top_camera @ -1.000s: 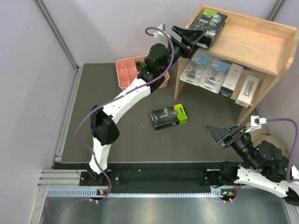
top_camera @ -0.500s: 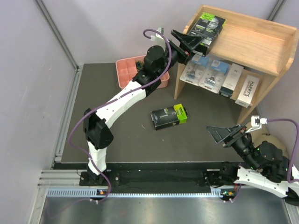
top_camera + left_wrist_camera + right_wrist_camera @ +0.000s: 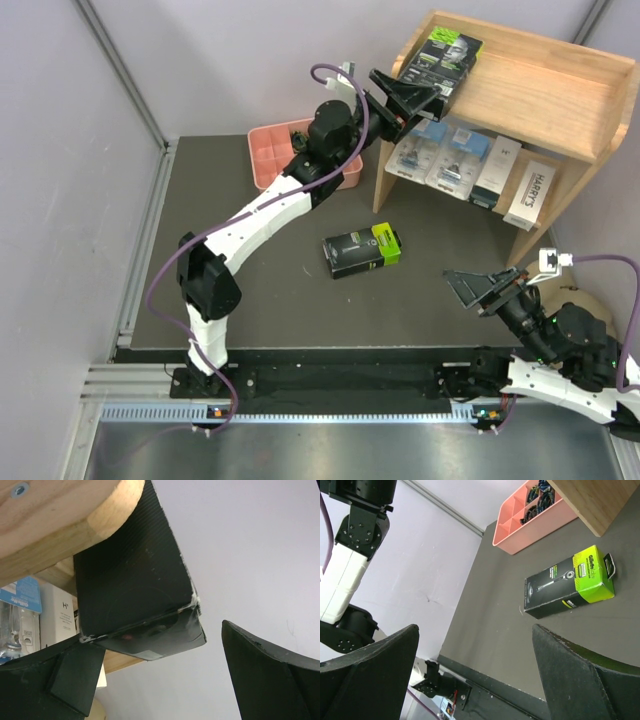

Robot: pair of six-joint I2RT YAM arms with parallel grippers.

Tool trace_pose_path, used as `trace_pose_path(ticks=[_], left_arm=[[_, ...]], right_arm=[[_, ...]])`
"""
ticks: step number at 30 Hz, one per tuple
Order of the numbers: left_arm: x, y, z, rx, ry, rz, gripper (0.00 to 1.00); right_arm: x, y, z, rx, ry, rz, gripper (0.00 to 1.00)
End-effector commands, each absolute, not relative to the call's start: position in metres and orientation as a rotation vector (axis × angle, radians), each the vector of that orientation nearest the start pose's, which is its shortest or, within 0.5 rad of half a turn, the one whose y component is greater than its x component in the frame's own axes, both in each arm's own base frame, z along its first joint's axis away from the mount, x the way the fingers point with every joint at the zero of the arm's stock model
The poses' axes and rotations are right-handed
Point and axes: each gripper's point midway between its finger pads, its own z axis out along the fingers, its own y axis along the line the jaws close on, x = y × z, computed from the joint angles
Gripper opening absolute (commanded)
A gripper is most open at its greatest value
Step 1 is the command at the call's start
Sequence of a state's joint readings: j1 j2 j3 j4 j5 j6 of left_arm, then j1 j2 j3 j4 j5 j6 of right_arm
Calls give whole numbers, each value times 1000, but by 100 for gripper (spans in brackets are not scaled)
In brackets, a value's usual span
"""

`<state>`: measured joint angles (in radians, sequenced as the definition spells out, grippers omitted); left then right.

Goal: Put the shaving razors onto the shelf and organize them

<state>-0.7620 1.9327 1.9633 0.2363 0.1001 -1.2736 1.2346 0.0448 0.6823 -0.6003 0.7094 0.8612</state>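
Observation:
The wooden shelf (image 3: 545, 90) stands at the back right. A black box with a lime-green end (image 3: 440, 55) lies on its top tier and overhangs the front-left corner. My left gripper (image 3: 405, 98) is open just below and left of that box. In the left wrist view the box's underside (image 3: 130, 585) sits by my left finger, with a wide gap to the right finger. The lower tier holds two blue blister packs (image 3: 440, 153) and two white boxes (image 3: 512, 180). A second black box (image 3: 362, 250) lies on the table. My right gripper (image 3: 487, 288) is open and empty.
A pink divided tray (image 3: 272, 160) with small dark items sits left of the shelf, behind my left arm. The shelf's left side panel (image 3: 385, 185) stands close to the box on the table. In the right wrist view that box (image 3: 567, 587) lies ahead.
The left gripper is still open and has moved down a little. The right arm has not moved.

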Motion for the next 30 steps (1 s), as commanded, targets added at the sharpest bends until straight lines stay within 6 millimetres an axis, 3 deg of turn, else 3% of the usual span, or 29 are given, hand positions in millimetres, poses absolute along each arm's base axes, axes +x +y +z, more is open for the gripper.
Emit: trace_pose_path(ticks=[1,10,16,27,30], left_arm=[[363,-432,528,-196,1363,-1804,99],[351,-421,525,-176,1342,-1802,98],[348,-419,519,-170,1353,-1790,87],[358,-423,512,-165,1361,-1762,44],[363,-426,510,-167,1363,-1761,42]], right_arm=[[132,105,306,308,1610,1122,93],[132,107,305,303,1611,1124,93],[133,107,305,306,1609,1121,93],[133,104,305,308,1611,1109,93],[133,103,304,311,1611,1109,93]])
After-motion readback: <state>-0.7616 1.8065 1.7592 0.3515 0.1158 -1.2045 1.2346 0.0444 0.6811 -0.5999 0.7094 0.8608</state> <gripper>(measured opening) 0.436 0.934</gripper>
